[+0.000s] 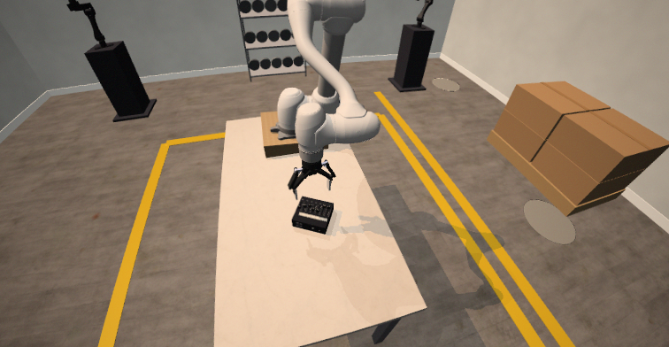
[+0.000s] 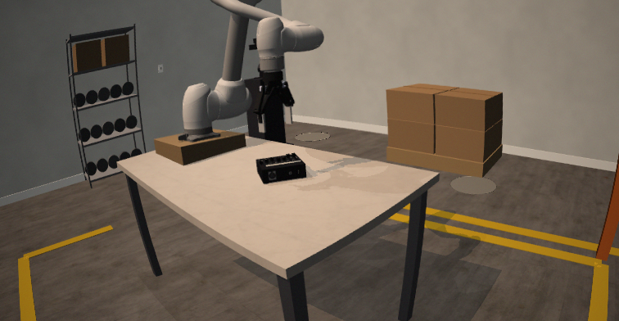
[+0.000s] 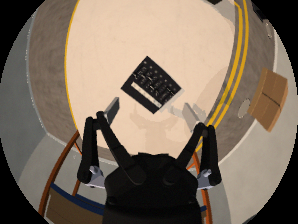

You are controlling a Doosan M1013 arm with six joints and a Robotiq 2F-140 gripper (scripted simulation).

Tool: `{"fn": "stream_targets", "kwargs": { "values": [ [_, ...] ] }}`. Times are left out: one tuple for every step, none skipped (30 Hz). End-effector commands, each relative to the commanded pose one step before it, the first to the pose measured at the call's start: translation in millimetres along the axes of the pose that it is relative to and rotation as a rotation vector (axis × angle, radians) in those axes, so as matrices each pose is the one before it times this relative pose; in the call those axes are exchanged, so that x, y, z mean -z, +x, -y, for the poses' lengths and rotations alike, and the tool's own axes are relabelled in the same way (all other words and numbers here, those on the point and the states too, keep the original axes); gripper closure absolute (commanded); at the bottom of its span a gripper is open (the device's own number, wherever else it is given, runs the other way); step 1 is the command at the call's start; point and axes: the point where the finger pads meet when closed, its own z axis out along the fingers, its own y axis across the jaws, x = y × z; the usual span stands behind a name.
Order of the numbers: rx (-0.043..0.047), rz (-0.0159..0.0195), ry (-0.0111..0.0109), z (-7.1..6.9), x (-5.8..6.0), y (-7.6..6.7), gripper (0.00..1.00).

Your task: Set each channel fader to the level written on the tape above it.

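In the top view we see grey walls around a pale table (image 1: pixel 262 269) (image 2: pixel 242 197) (image 3: pixel 110 40); our gripper (image 1: pixel 312 190) (image 2: pixel 275 124) (image 3: pixel 151 105) hangs wide open, grasping nothing, above and just behind the black lighting desk (image 1: pixel 312 215) (image 2: pixel 281 168) (image 3: pixel 152 85); in the exterior view we find its faders too small to read; in the wrist view the desk lies beyond our fingertips, its tape writing illegible

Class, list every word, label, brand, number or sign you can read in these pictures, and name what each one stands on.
No text is readable in any view.
Lighting desk: a pale strip with tiny marks, too small to read; fader levels cannot be told.
Stacked cartons: no lettering seen.
Robot arm: no brand name seen.
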Motion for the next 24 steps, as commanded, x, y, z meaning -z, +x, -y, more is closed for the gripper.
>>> {"fn": "stream_targets", "kwargs": {
  "values": [
    [0.07497,0.00072,-0.00308,-1.12,-1.5,1.27,0.0],
    [0.05748,-0.00051,0.00029,-0.99,-1.27,0.93,0.0],
    [0.0649,-0.0006,0.00029,-1.17,-1.44,0.99,0.0],
    [0.07203,-0.00068,0.00028,-1.37,-1.59,1.02,0.0],
    [0.07876,-0.00077,0.00025,-1.57,-1.73,1.02,0.0],
    [0.0806,-0.00086,0.00028,-1.77,-1.87,0.97,0.0],
    [0.04758,-0.00113,0.00096,-1.97,-1.99,0.89,0.0],
    [0.05435,-0.00149,0.00123,-2.12,-2.09,0.85,0.0],
    [0.05787,-0.002,0.00164,-2.27,-2.17,0.78,0.0],
    [0.0579,-0.00233,0.00176,-2.4,-2.23,0.68,0.0],
    [0.05744,-0.00247,0.00169,-2.5,-2.28,0.57,0.0],
    [0.0573,-0.00255,0.0016,-2.58,-2.31,0.44,0.0],
    [0.05733,-0.0026,0.00152,-2.63,-2.31,0.31,0.0],
    [0.05739,-0.00266,0.00143,-2.65,-2.3,0.17,0.0],
    [0.05743,-0.00272,0.00131,-2.65,-2.27,0.03,0.0],
    [0.05746,-0.00275,0.00119,-2.61,-2.22,-0.11,0.0],
    [0.0,0.0,0.0,0.0,0.0,0.0,0.0],
    [0.0,0.0,0.0,0.0,0.0,0.0,0.0],
    [0.16711,-0.00458,0.0014,-2.55,-2.15,-0.24,0.0],
    [0.04288,-0.00282,0.00076,-2.4,-2.06,-0.64,0.0],
    [0.04404,-0.00252,0.00082,-2.28,-1.97,-0.7,0.0],
    [0.05449,-0.00241,0.0008,-2.14,-1.85,-0.76,0.0],
    [0.05814,-0.00244,0.00065,-1.97,-1.73,-0.81,0.0],
    [0.05782,-0.00241,0.00048,-1.79,-1.59,-0.86,0.0]
  ]
}}
